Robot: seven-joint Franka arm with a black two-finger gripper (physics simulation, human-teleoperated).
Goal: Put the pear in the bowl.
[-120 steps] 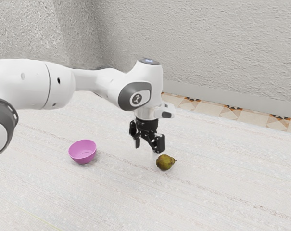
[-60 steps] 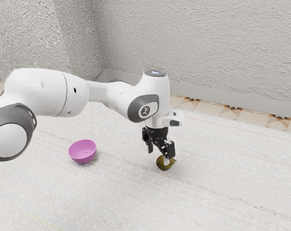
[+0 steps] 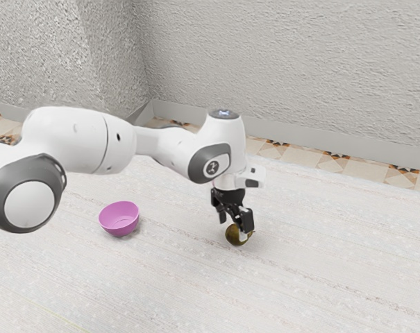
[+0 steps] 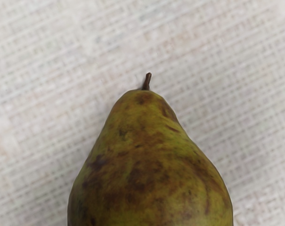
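Note:
My gripper (image 3: 233,227) is low over the table with its fingers apart, straddling the pear (image 3: 235,236). One finger stands in front of the pear in the exterior view and hides part of it; the other is at its far side, its tip partly hidden. Contact on both sides cannot be made out. In the wrist view the green-brown pear (image 4: 149,165) is large and close under my hand, its stem pointing away. The pink bowl (image 3: 119,219) stands upright on the table, toward the exterior view's left from the gripper.
The pale, woven-looking tabletop (image 3: 175,277) extends around the bowl and pear. A rough grey wall (image 3: 300,76) rises behind it, with patterned tiles (image 3: 334,161) along its foot.
My hand has moved down and toward the exterior view's right, from above and beside the pear to around it. The pear and bowl have stayed where they were.

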